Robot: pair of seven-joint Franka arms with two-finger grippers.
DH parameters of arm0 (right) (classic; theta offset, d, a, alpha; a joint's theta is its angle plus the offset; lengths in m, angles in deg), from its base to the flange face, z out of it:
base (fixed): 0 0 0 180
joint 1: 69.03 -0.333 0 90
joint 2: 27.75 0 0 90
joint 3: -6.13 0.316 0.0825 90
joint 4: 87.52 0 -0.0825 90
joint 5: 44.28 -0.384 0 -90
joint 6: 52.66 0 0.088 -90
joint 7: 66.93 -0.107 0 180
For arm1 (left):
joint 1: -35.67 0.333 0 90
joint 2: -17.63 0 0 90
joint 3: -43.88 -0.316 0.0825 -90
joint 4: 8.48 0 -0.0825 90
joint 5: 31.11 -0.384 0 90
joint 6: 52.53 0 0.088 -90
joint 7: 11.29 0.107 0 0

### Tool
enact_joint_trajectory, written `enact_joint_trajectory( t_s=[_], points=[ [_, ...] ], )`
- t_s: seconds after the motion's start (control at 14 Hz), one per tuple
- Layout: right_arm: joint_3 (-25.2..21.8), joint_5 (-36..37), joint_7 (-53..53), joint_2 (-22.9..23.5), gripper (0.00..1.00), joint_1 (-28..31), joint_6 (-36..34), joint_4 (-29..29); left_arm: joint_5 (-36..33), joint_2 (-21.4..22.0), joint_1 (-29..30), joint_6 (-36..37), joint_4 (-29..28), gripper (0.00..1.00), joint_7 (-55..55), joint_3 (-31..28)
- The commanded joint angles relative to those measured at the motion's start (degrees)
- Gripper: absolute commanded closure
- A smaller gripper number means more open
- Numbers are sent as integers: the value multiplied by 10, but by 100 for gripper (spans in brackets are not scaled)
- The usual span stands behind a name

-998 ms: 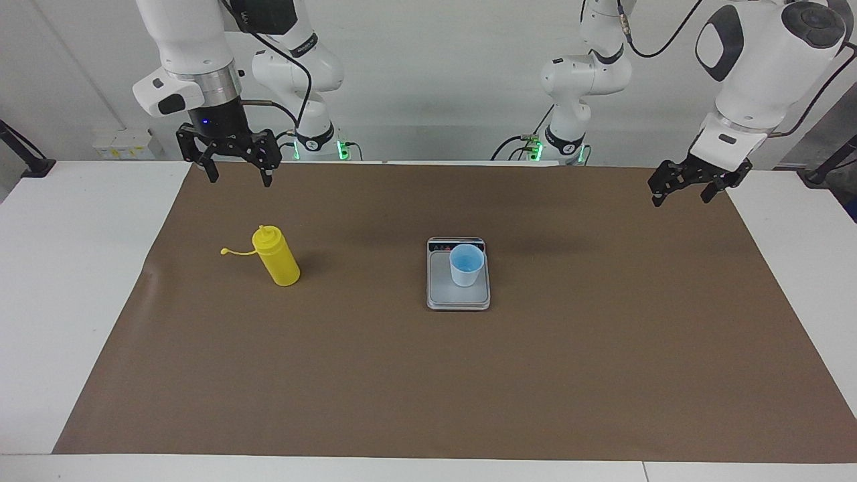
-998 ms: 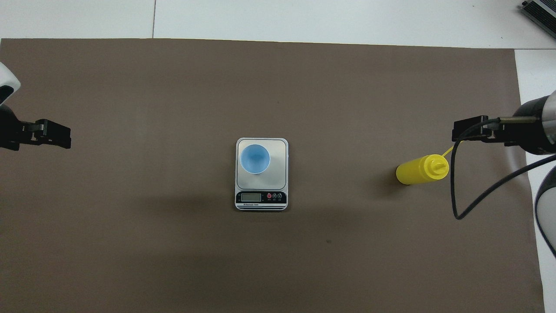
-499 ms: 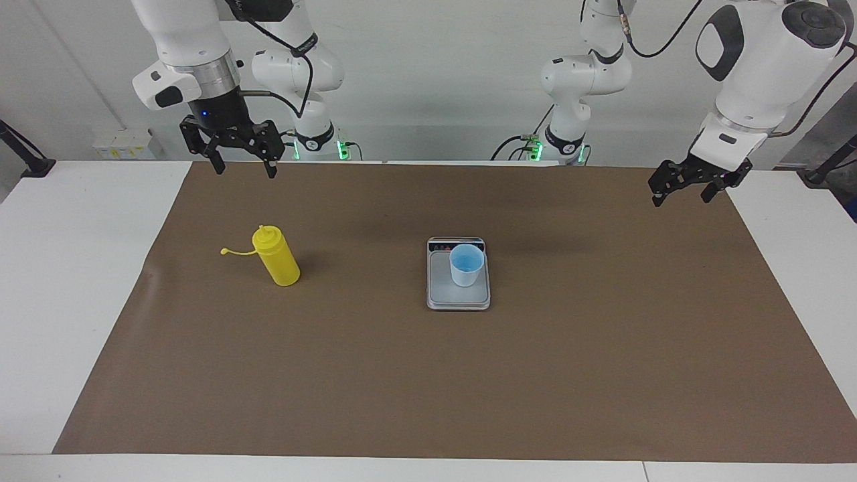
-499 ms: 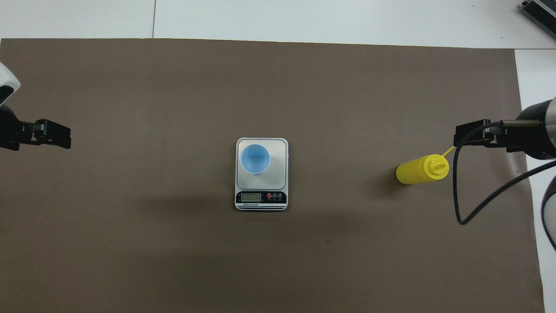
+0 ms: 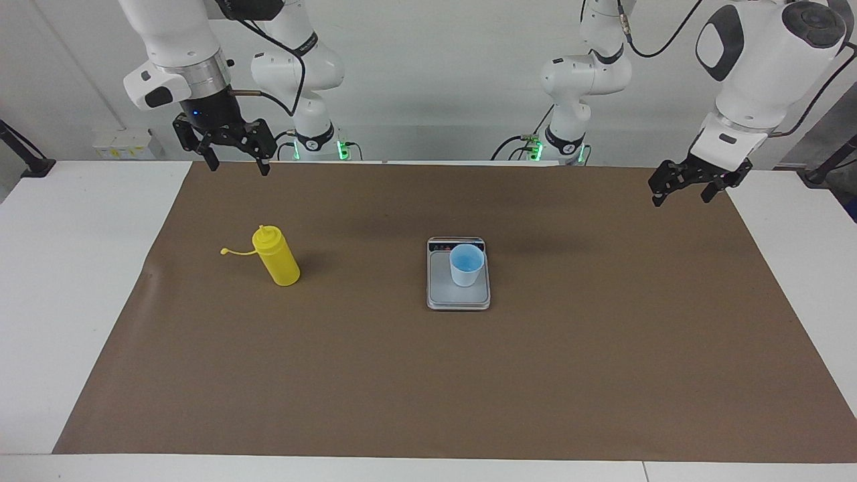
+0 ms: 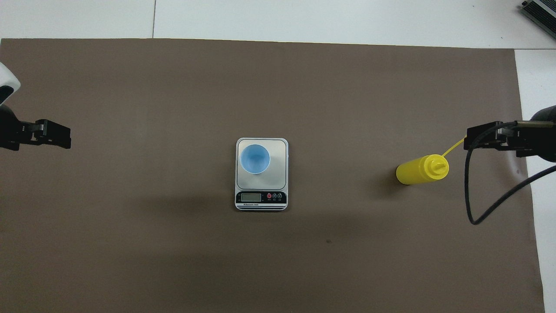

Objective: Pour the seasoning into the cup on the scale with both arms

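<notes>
Jaws of both grippers are seen spread apart, with nothing held and nothing touched. No brand or label can be read anywhere; small marks on the dark display strip of the scale (image 6: 261, 174) are too fine to make out, and three round buttons are noted beside its grey readout window.

Seasoning bottle (image 5: 276, 256): bright yellow, standing on the brown mat (image 5: 428, 375) toward the right arm's end of the worktop (image 5: 60, 281). Pointed nozzle is uncovered; the thin tethered cap (image 5: 226, 252) is seen hanging out to the side, clear of the nozzle. Bottle is well apart from the scale.

Cup (image 5: 466, 264): light blue, upright on the weighing plate of the scale, set toward the plate corner away from the robots and toward the left arm's end. Whether anything lies inside cannot be told. Scale is placed at the middle of the mat, display strip on the edge nearer the robots.

Right gripper (image 5: 231, 151): raised over the mat's side edge at the bottle's end of the worktop, fingers pointed down, clear of the bottle. A black cable (image 6: 491, 204) is seen looping down from this arm.

Left gripper (image 5: 689, 184): held above the mat's edge at the left arm's end of the worktop, waiting, well apart from scale and cup.
</notes>
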Motion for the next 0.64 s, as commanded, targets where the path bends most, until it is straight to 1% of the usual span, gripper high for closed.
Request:
enact_joint_trajectory(
  t_s=[0.0,0.57],
  points=[
    [-4,-3,-5,-13,0,2,-7,-17,5,18,9,-5,-20,0,6,3],
    [-4,-3,-4,-17,0,2,-7,-26,5,18,9,-5,-20,0,6,3]
  ],
)
